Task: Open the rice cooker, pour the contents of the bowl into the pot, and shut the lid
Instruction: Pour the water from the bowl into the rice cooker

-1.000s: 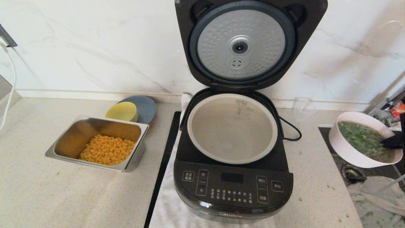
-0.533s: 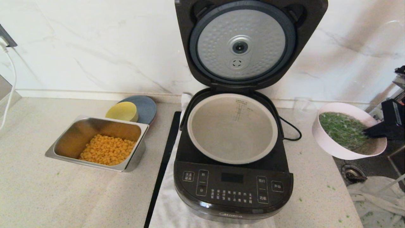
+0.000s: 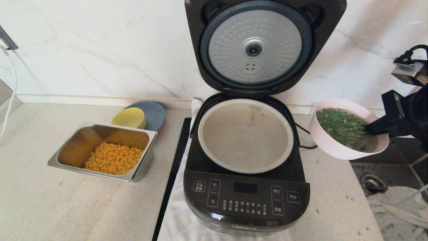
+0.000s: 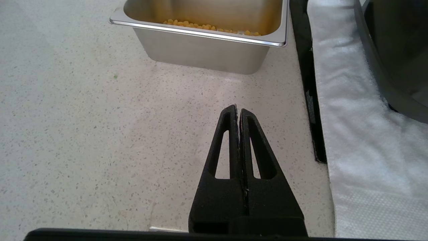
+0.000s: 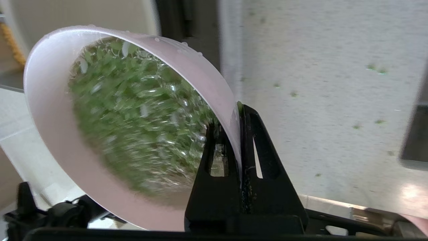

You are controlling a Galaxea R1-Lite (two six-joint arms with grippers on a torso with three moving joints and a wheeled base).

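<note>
— Where is the small pale pink bowl of chopped green bits?

— Pinched by its rim between the right gripper's black fingers, one inside and one outside, just beside the open black rice cooker's grey-beige pot.

— And the left gripper?

— Fingers pressed together, empty, the steel corn tray beyond its tips.

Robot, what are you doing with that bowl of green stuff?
The right gripper pinches the rim of the bowl, which holds chopped greens in water. It holds the bowl in the air just right of the rice cooker. The lid stands open and the pot looks empty, so nothing is poured yet. The left gripper waits, shut, above the counter near the corn tray.
</note>
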